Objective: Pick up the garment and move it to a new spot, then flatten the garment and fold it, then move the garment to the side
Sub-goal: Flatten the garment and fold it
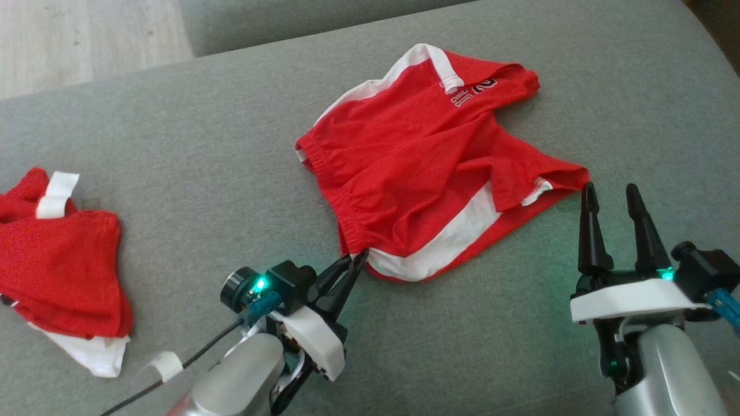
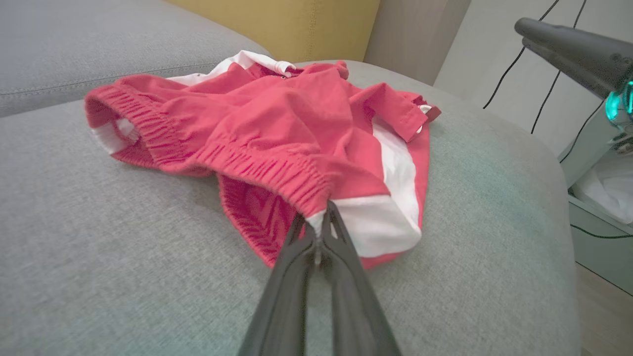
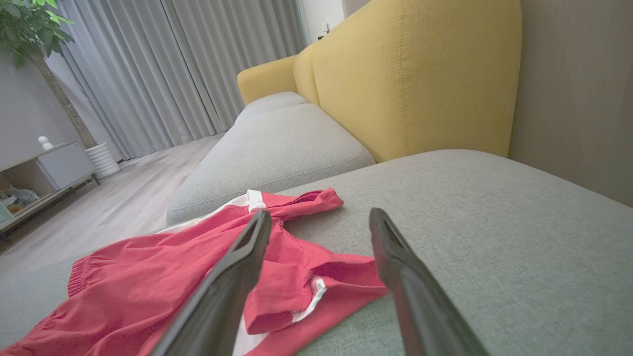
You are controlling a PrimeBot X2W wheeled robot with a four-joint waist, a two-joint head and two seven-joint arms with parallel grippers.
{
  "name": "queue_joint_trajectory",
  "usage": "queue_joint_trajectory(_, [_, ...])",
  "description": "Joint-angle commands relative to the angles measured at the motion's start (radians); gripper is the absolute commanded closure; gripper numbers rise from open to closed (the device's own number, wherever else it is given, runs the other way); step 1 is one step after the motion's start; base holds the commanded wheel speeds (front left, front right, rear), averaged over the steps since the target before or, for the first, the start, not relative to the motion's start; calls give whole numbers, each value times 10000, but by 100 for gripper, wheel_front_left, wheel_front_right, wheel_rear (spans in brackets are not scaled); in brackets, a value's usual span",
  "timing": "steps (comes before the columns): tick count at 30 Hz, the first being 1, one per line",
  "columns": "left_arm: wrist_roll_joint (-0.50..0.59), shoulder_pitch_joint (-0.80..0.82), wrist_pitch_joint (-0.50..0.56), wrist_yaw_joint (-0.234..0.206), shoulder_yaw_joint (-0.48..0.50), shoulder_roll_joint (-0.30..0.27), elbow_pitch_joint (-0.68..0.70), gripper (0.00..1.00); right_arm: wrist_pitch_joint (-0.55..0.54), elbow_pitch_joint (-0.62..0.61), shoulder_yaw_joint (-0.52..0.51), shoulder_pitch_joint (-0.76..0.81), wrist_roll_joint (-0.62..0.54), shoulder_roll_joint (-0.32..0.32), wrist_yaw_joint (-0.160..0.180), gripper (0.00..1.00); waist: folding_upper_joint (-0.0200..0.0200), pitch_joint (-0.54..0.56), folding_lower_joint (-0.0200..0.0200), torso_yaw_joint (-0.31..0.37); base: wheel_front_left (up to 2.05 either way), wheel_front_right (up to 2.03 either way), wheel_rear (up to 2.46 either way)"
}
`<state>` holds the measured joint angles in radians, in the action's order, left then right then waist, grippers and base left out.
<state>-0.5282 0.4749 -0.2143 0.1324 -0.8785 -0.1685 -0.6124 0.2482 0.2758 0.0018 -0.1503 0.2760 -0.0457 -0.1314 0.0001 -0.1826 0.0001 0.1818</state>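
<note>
The garment (image 1: 422, 167) is a pair of red shorts with white side panels, lying rumpled in the middle of the grey couch cushion (image 1: 231, 144). My left gripper (image 1: 358, 255) is shut on its near waistband corner; the left wrist view shows the garment (image 2: 277, 128) with that gripper (image 2: 324, 210) pinching the red and white edge. My right gripper (image 1: 610, 193) stands open just right of the leg hem, touching nothing. In the right wrist view the garment (image 3: 163, 277) lies beneath and left of that open gripper (image 3: 321, 217).
Another red and white garment (image 1: 58, 266) lies folded at the cushion's left end. Wooden floor (image 1: 69, 34) shows beyond the far left edge. A yellow backrest (image 3: 420, 84) rises behind the cushion. Cables and a low cabinet (image 2: 598, 198) stand off the cushion's right side.
</note>
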Motion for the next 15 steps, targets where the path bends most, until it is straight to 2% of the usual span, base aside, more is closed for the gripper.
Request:
queue_joint_trajectory(1, [-29,424,-199,-31,304,-146,171,100,135,-246,185,-188,-101,-45,7,0,-1,62,-1,-105,0,0,0])
queue_joint_trajectory(7, [77,394,-350,-176,406,-208,301,100,-16,34,210,-193,-363,-45,7,0,-1,204,-1,-383,0,0,0])
queue_joint_trajectory(15, [302,342,-460,-746,960,-412,999,100,-998,777,180,-477,-1748,-45,7,0,-1,249,-1,-920,0,0,0])
